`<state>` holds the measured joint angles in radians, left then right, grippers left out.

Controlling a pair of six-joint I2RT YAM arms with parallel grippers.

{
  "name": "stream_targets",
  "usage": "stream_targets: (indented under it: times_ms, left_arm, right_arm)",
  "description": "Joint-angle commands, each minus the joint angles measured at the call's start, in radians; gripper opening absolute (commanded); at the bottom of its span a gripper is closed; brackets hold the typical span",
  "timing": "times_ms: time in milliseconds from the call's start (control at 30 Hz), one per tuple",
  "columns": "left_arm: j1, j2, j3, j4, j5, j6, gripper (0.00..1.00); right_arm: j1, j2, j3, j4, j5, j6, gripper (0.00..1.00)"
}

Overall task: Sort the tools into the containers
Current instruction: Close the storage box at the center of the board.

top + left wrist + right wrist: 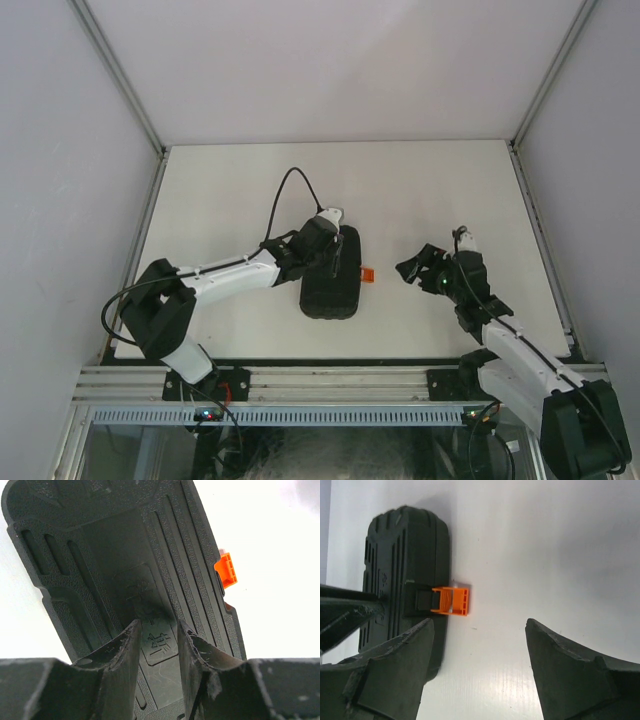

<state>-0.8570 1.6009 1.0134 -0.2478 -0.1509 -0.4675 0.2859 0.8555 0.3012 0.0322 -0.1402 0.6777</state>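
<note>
The left gripper (157,625) is hanging over the ribbed lid of the black tool case (330,295), its 2 fingers standing slightly apart and holding nothing. The right gripper (480,622) is standing wide open and empty beside the case, apart from it, facing the orange latch (452,601). The latch is sticking out sideways. The case is lying closed mid-tabletop (230,190).

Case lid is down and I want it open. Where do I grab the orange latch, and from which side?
Take the orange latch by its free outer end, coming from the right with the right gripper. It sticks out sideways from the case over bare table, so that end is clear, and the open jaws face it.
</note>
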Motion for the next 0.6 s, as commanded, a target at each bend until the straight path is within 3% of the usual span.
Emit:
stream_targets:
  times_ms: [0,233,567]
  left_arm:
    - [-0.004,0.044,-0.062,-0.143,0.068,-0.005,0.39]
    - [-0.004,0.046,-0.063,-0.14,0.082,-0.003,0.4]
    - [-0.004,0.05,-0.061,-0.139,0.087,-0.005,0.39]
  right_arm:
    - [-0.013,0.011,-0.066,0.18,-0.132,0.047,0.76]
    - [0.006,0.071,-0.082,0.277,-0.149,0.089,0.8]
    - [0.009,0.095,-0.076,0.276,-0.111,0.11,0.84]
